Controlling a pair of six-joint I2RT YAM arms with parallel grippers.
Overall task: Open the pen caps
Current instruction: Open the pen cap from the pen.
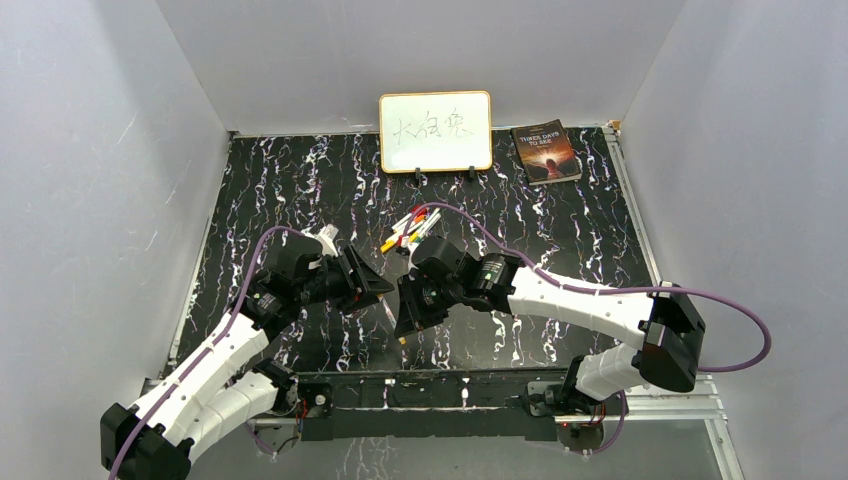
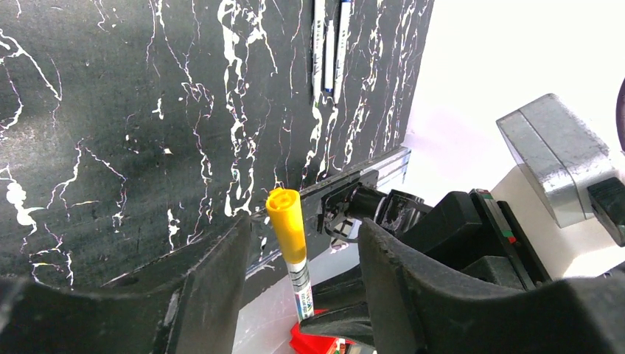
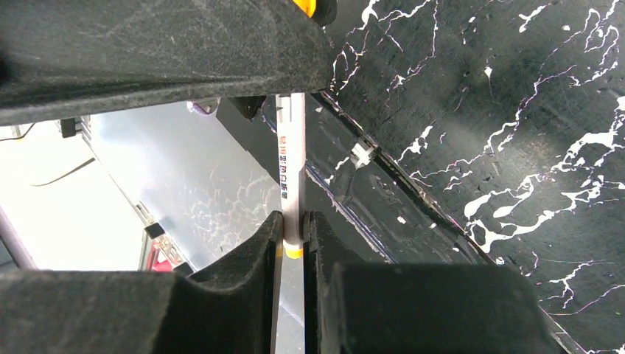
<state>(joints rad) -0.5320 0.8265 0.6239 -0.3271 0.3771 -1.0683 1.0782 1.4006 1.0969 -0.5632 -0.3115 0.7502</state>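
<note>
stubby yellow cap [image 2: 286, 225] on slim white pen [image 2: 300, 286]

Pale grey walls [image 1: 120, 150] around black white-veined marble tabletop [image 1: 300, 190]; whiteboard [image 1: 435, 131] and book [image 1: 546, 152] at back

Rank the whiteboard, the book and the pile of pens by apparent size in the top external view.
1. whiteboard, clearly largest.
2. book.
3. pile of pens; its visible part looks slightly smaller than the book, but the right arm may hide some, so that order is unsure.
</note>
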